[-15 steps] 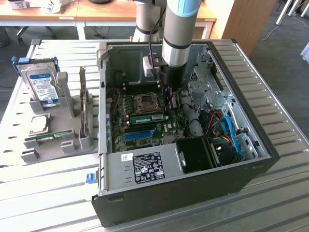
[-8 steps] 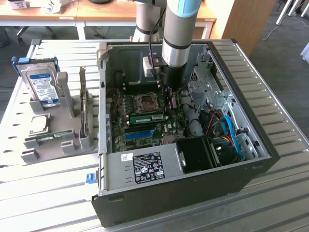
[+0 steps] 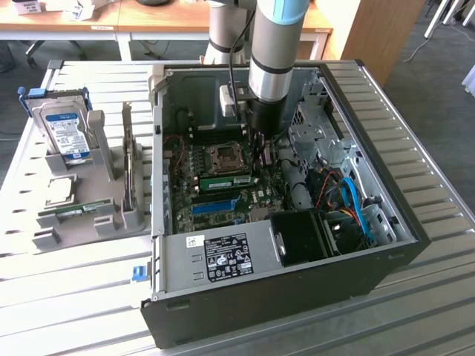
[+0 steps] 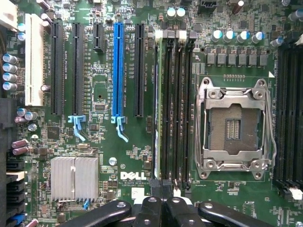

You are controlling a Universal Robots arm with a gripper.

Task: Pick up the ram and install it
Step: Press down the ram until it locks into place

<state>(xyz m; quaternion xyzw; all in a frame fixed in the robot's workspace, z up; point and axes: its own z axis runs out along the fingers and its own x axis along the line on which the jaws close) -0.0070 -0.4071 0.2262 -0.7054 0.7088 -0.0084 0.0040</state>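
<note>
The ram (image 3: 226,182) is a thin green stick standing on edge in a memory slot of the motherboard (image 3: 223,200), just beside the processor socket (image 3: 225,156). In the wrist view the ram (image 4: 157,109) shows edge-on in the slot nearest the black expansion slots. My gripper (image 3: 257,162) reaches down into the open computer case (image 3: 297,289) over the ram's end at the exterior view's right. The fingers (image 4: 150,208) are shut together, with their tips at the top of that end of the stick.
Drive cages and blue cables (image 3: 349,193) crowd the case on the exterior view's right. A black fan housing (image 3: 300,237) sits near the front. Outside the case, a grey holder (image 3: 96,215) carries a blue-labelled hard drive (image 3: 65,133), a silver processor chip (image 3: 61,189) and another green strip (image 3: 70,211).
</note>
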